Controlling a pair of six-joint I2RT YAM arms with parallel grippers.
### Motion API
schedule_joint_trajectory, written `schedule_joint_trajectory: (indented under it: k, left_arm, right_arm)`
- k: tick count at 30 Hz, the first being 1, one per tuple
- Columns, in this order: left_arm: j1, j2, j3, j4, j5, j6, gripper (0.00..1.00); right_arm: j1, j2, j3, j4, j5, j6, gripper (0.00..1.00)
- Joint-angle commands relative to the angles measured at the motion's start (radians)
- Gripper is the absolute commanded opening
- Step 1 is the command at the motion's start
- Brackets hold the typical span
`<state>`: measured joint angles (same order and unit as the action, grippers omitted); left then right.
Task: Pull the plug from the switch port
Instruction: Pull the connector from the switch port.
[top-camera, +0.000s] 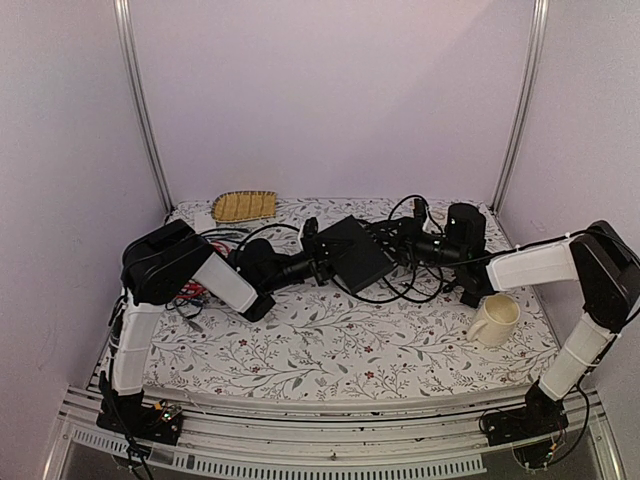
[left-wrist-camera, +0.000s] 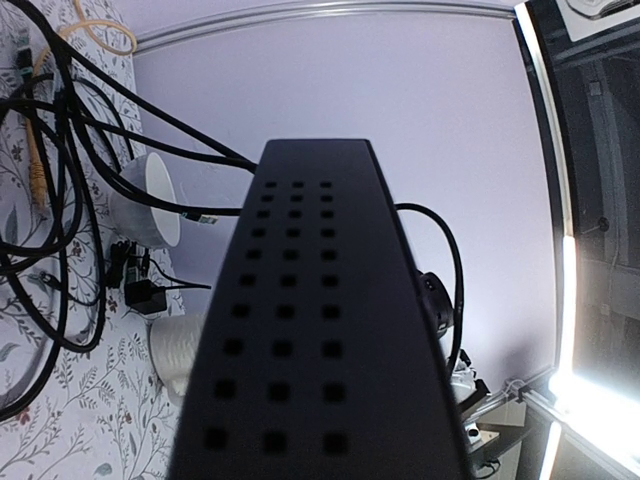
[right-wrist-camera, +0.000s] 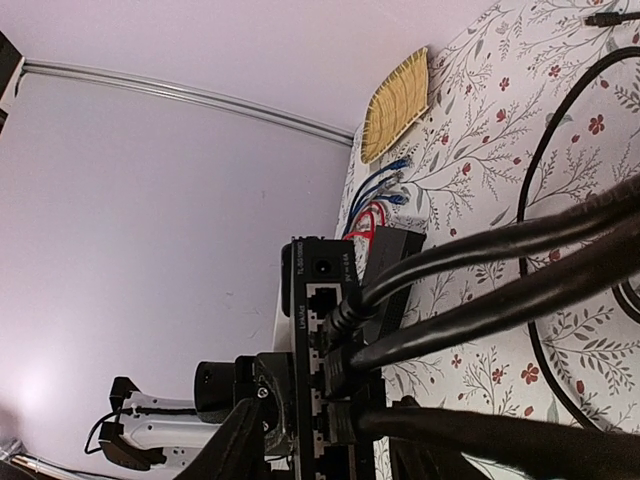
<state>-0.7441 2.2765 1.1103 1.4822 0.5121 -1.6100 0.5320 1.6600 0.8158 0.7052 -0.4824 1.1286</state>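
The switch (top-camera: 355, 250) is a flat black box held off the floral mat, and its vented side fills the left wrist view (left-wrist-camera: 300, 330). My left gripper (top-camera: 320, 258) is shut on its left end; its fingers are hidden in its own view. The port row (right-wrist-camera: 325, 340) faces the right wrist camera. Three black plugs sit in it: one (right-wrist-camera: 350, 305) high, one (right-wrist-camera: 345, 365) in the middle, one (right-wrist-camera: 350, 425) lowest. My right gripper (right-wrist-camera: 330, 455) is open, its fingers (right-wrist-camera: 230, 440) standing either side of the lowest plug and the switch's edge.
Black cables (top-camera: 410, 285) loop over the mat right of the switch. A cream mug (top-camera: 495, 320) stands at the right front. A woven mat (top-camera: 245, 205) lies at the back left, coloured wires (top-camera: 195, 290) by the left arm. A thin black slab (right-wrist-camera: 390, 250) lies behind the switch.
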Motion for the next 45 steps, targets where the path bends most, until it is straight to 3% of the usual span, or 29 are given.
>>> schedule_joint_trajectory:
  k: [1,15,34,45]
  left_arm:
    - [-0.011,-0.009,0.043,0.119,0.009,-0.006,0.0]
    - [-0.012,-0.008,0.041,0.124,0.008,-0.007,0.0]
    - [-0.011,-0.018,0.027,0.136,-0.006,-0.012,0.0]
    - [-0.012,-0.015,0.026,0.141,-0.013,-0.013,0.0]
  right_arm:
    - [0.014,0.026,0.033,0.034,-0.02,0.005,0.43]
    - [0.017,0.029,0.036,0.046,-0.019,0.009,0.3]
    - [0.017,0.028,0.043,0.045,0.013,0.025,0.33]
    - [0.018,0.027,0.046,0.025,0.028,0.018,0.23]
